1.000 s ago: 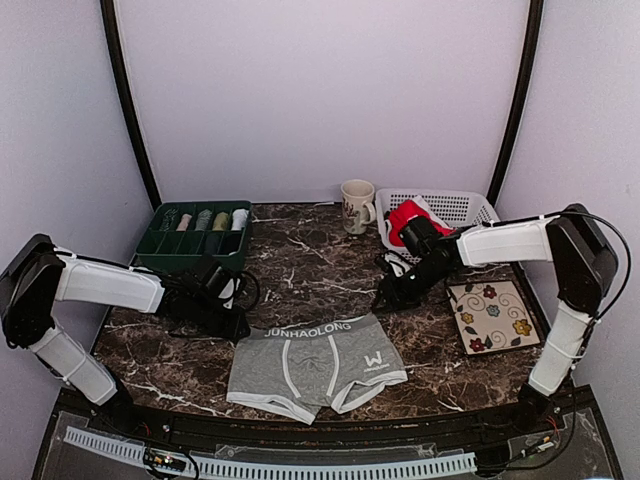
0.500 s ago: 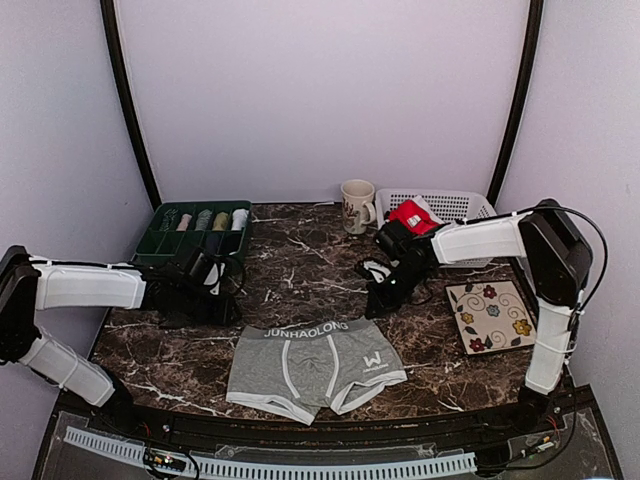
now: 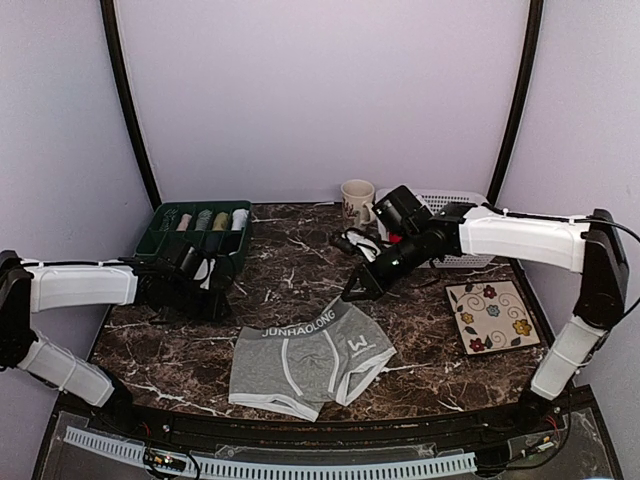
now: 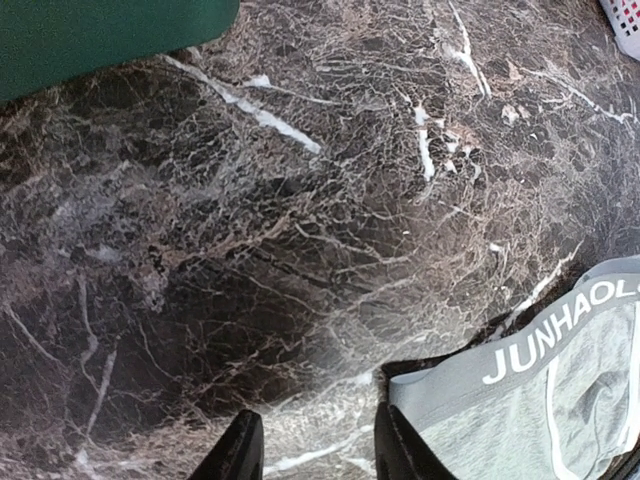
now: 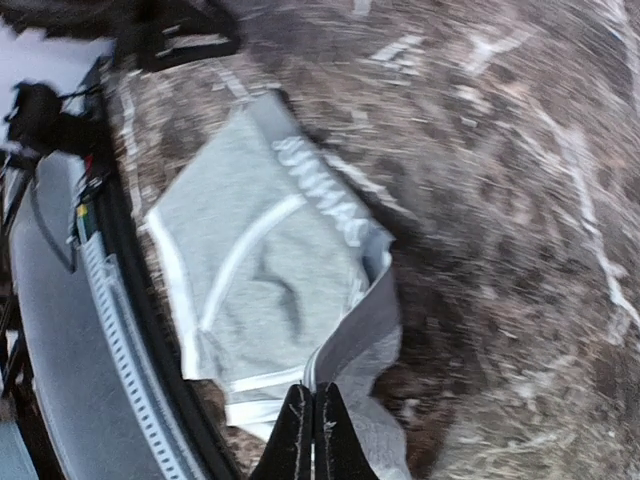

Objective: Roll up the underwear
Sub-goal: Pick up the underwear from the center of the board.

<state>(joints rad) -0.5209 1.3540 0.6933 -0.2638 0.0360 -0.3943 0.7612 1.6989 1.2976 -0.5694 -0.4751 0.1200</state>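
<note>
A light grey pair of underwear with a "JUNHAOLONG" waistband lies flat near the table's front. My right gripper is shut on the right corner of its waistband, and that corner is lifted off the marble. The right wrist view shows the pinched band running up from the grey underwear into my shut gripper. My left gripper hovers just left of the waistband's other corner. In the left wrist view this gripper stands open over bare marble, its right finger beside the underwear.
A green divided tray holding several rolled cloths sits at the back left. A mug and a white basket stand at the back, partly behind my right arm. A floral tile lies at the right.
My right gripper closed on the waistband's right corner and swung left and up, dragging that side of the underwear. My left gripper opened wider and drew back slightly to the left.
</note>
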